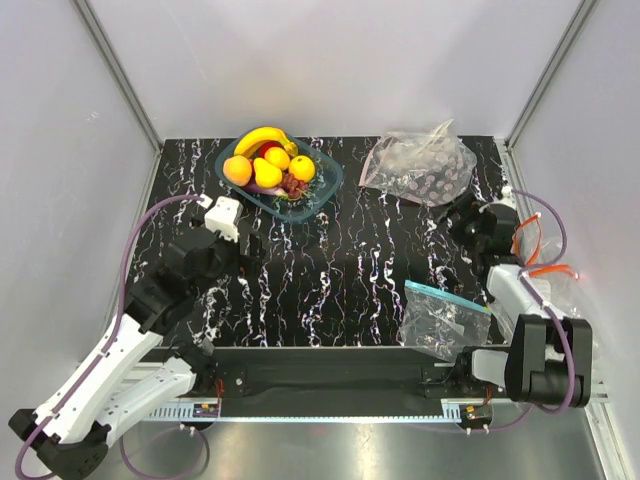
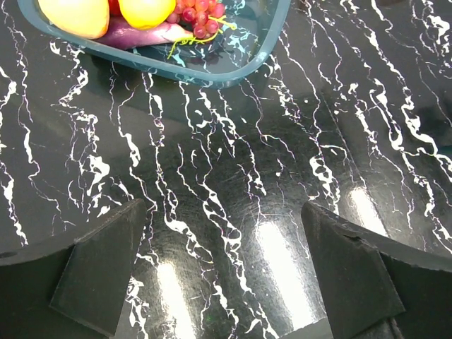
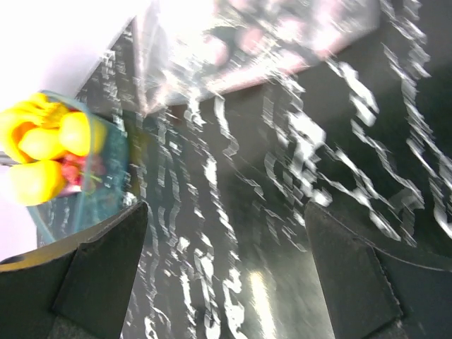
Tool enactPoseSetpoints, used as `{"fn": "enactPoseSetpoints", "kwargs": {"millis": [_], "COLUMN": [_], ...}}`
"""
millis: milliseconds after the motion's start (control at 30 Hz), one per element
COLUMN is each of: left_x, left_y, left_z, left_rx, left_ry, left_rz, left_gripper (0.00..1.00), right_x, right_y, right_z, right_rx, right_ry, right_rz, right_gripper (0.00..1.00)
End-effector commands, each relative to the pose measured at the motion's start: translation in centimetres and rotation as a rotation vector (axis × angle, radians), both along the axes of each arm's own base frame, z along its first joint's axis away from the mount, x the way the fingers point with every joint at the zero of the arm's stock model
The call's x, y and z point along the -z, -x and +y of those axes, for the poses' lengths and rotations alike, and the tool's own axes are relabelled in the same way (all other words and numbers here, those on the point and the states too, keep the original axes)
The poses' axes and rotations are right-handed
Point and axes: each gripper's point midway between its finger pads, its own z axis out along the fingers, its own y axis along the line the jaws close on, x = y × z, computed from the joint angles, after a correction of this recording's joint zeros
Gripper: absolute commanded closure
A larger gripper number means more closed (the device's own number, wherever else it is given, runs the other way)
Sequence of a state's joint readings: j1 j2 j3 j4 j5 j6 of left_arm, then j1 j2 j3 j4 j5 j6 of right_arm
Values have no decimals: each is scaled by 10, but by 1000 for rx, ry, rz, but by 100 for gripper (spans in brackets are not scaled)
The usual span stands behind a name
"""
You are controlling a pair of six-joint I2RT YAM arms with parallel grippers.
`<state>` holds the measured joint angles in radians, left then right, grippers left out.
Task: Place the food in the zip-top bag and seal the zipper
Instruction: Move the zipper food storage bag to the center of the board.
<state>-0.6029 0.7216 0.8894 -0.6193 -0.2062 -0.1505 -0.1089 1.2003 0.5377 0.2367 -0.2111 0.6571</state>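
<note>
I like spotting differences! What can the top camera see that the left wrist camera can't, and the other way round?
Only the top camera shows the banana, an orange, the dotted zip-top bag near the far edge, and the other bag with the teal strip. Only the left wrist camera shows the left hand close up, its fingers wide apart over bare table. Both show the teal tray, the grape cluster, a yellow lemon and the black marbled table.

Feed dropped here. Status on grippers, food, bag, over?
Left gripper open, right gripper open, both empty. Food in tray, zip-top bag unfilled. Teal-strip bag front right.
</note>
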Motion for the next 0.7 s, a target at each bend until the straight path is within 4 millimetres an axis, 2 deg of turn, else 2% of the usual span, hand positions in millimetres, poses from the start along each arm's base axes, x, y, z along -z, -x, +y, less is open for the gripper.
{"fn": "enactPoseSetpoints", "kwargs": {"millis": [0,33,67,100,133,167,200,233,300,333,367,400,567,667], "left_x": [-15,-14,-15,-15,-15,-16,-17,-17,-17,-17,-17,-18,-16,-16], "left_y": [-1,0,1,1,1,2,2,3,3,3,3,3,4,4], "left_z": [-6,-6,-7,-6,-6,-6,-6,-7,-7,-7,-8,-8,-9,-11], "left_rx": [29,30,34,33,34,36,37,42,43,43,49,47,55,64], "left_ry": [39,40,44,44,45,49,51,53,53,53,55,56,58,59], "left_rz": [-45,-41,-44,-46,-45,-51,-52,-52,-52,-51,-51,-52,-47,-44], "left_gripper": [1,1,1,1,1,1,1,1,1,1,1,1,1,1], "right_x": [-25,-27,-45,-47,-33,-53,-54,-53,-50,-35,-45,-45,-37,-28], "right_y": [-28,-34,-46,-51,-55,-69,-75,-86,-98,-103,-114,-119,-145,-156], "right_z": [14,18,23,36,36,42,53,54,61,70,72,76,95,97], "right_rx": [-67,-82,-112,-158,-166,-195,-233,-271,-318,-365,-399,-421,-518,-534], "right_ry": [29,26,47,68,97,157,189,254,321,349,414,440,588,713], "right_rz": [-22,-16,-52,-54,8,-27,-18,12,30,64,25,16,-51,-71], "right_gripper": [0,0,0,0,0,0,0,0,0,1,2,4,3,1]}}
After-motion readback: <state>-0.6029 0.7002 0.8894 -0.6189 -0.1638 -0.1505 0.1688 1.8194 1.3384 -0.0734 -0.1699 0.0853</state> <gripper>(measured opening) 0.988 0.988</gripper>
